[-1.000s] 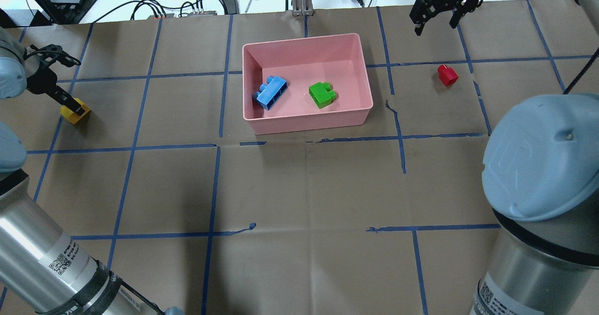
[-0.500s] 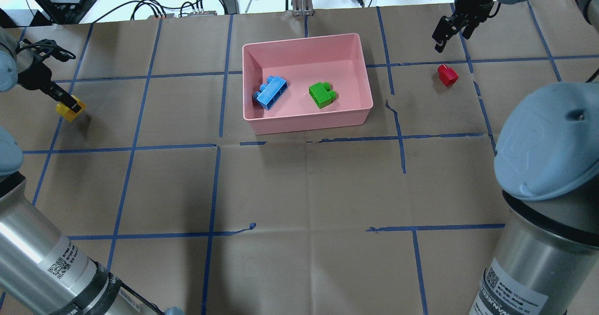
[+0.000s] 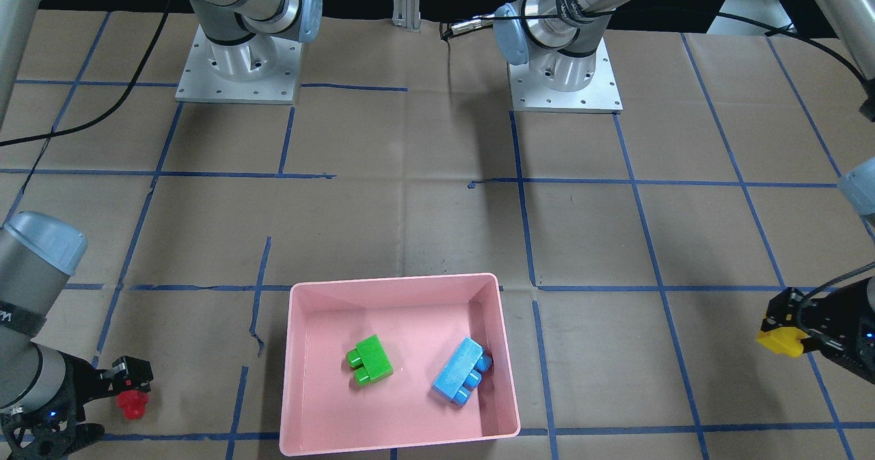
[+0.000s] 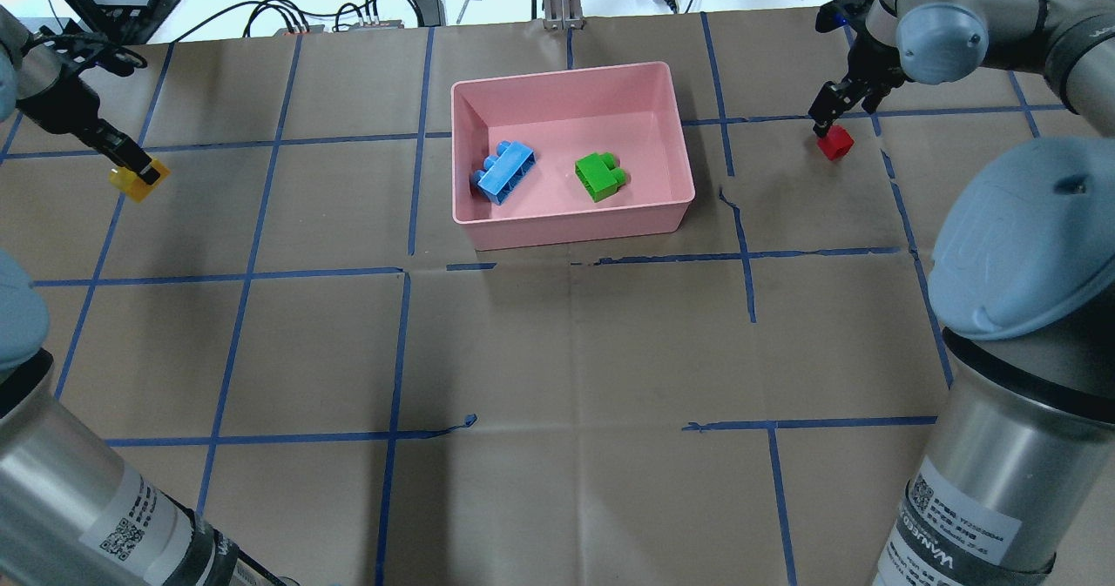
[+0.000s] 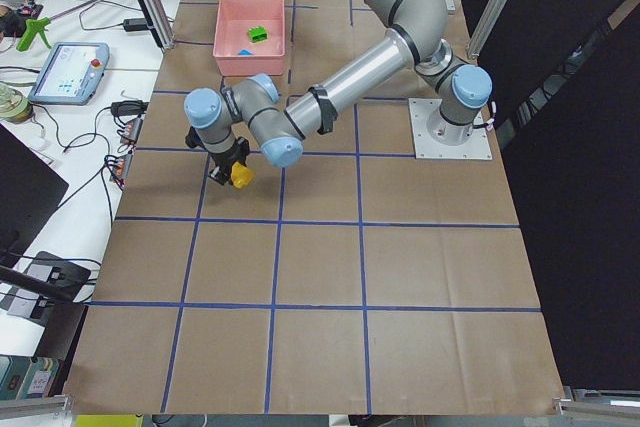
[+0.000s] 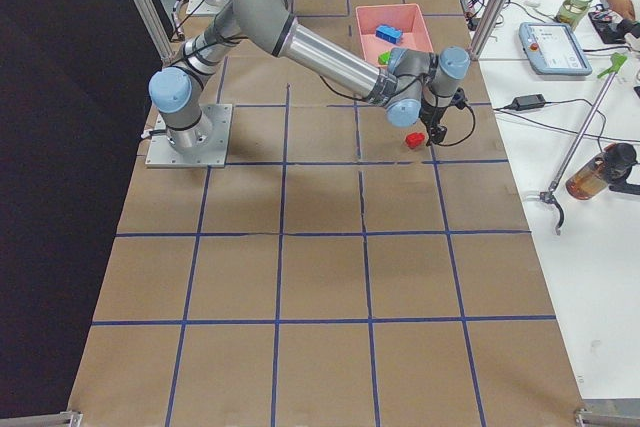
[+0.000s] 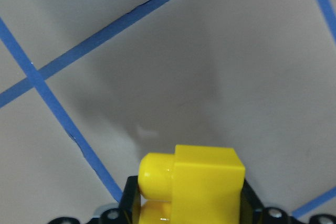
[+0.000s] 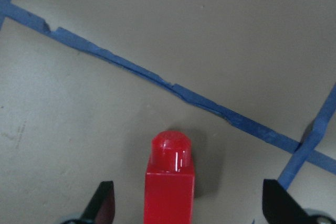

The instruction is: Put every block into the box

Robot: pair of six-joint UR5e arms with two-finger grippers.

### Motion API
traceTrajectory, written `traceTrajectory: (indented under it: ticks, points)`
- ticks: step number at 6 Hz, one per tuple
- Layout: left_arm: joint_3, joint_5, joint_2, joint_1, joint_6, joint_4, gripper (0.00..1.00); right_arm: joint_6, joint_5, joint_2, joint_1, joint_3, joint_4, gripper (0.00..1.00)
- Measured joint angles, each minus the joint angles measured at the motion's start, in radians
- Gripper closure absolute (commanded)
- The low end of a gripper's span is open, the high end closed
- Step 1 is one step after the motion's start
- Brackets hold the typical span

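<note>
My left wrist camera cuts the yellow block (image 7: 191, 187) off at the bottom edge, and the jaws show on both sides of it. The right wrist view crops the red block (image 8: 170, 182) and both fingertips (image 8: 102, 203) the same way.

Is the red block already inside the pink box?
No, the red block sits outside the box, which holds only the blue block and the green block.
</note>
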Motion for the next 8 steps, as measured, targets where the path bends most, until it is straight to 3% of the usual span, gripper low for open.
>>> traceTrajectory:
  ticks: [1, 2, 4, 5, 6, 7, 8]
  points:
    - [0.002, -0.001, 0.059, -0.097, -0.179, -0.053, 1.0, 0.048, 0.007, 0.008, -0.002, 0.013, -0.018, 0.05]
    - [0.007, -0.005, 0.099, -0.209, -0.408, -0.075, 1.0, 0.069, 0.013, 0.013, -0.003, 0.024, -0.028, 0.33]
    - [0.021, -0.006, 0.09, -0.458, -0.818, -0.017, 1.0, 0.117, 0.009, 0.012, -0.003, 0.034, -0.042, 0.61]
    - [0.033, -0.001, 0.043, -0.571, -0.929, 0.055, 1.0, 0.127, 0.005, 0.01, -0.003, 0.034, -0.043, 0.73]
    - [0.049, 0.012, -0.019, -0.662, -1.007, 0.132, 0.85, 0.129, 0.003, 0.007, -0.002, 0.032, -0.043, 0.75]
    - [0.061, 0.04, -0.067, -0.719, -1.042, 0.173, 0.21, 0.13, 0.002, -0.001, -0.002, 0.028, -0.043, 0.74]
    - [0.066, 0.061, -0.086, -0.741, -1.052, 0.188, 0.02, 0.133, 0.001, -0.027, 0.0, 0.024, -0.036, 0.74]
